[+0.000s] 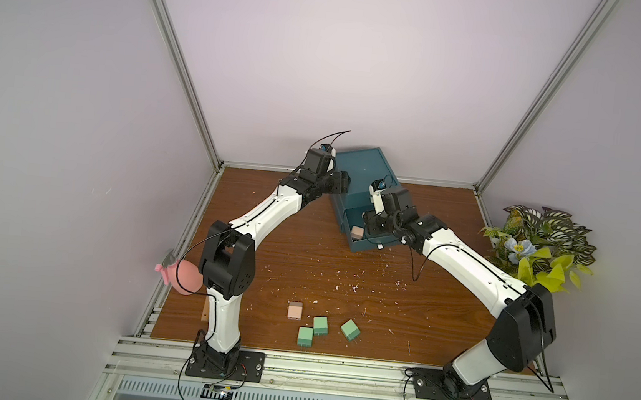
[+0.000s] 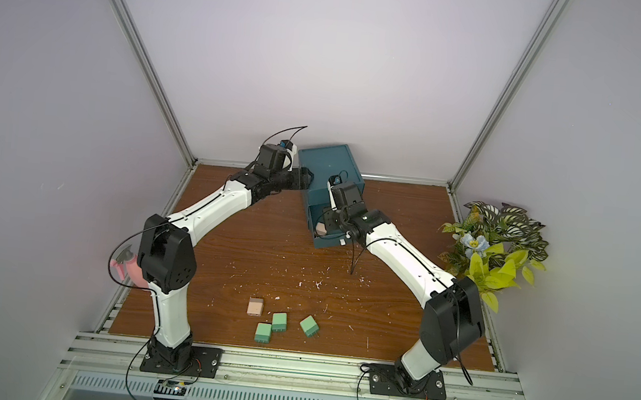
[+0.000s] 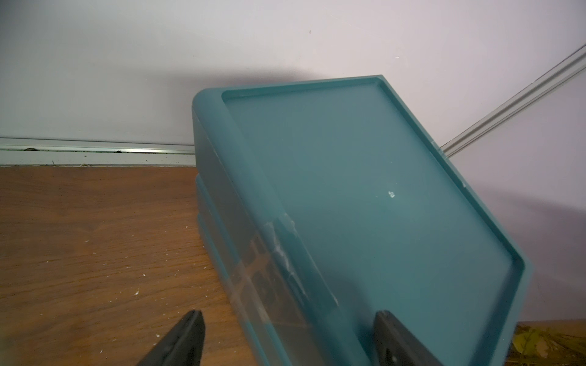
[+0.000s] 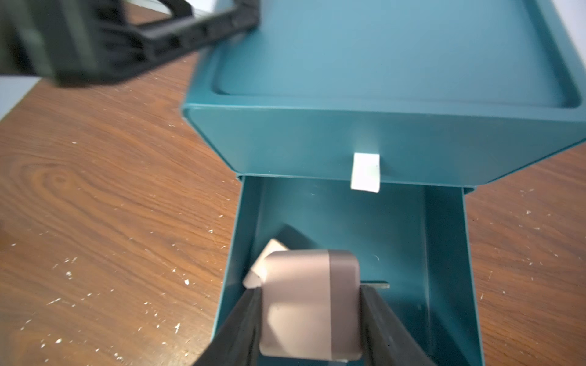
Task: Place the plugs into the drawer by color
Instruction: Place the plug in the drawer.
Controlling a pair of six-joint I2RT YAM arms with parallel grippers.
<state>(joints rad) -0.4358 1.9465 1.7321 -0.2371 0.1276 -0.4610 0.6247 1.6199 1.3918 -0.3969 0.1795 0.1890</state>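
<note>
A: Right gripper (image 4: 309,290)?
B: Clamped on a peach plug (image 4: 304,304) above the open drawer (image 4: 444,253) of the teal cabinet (image 1: 366,169), far centre. A second peach plug (image 4: 263,263) lies inside.
A: Left gripper (image 3: 289,313)?
B: Jaws apart, astride the cabinet's left top edge.
A: Table (image 1: 305,255), near side?
B: One loose peach plug (image 1: 294,310) and three green plugs (image 1: 320,325).

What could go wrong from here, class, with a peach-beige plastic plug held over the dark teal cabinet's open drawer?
1. Released by the right gripper, the peach-beige plastic plug could land on the second peach plug in the open teal drawer, stacking too high to close.
2. The left gripper, jaws open, only straddles an edge of the dark teal cabinet, which may slide.
</note>
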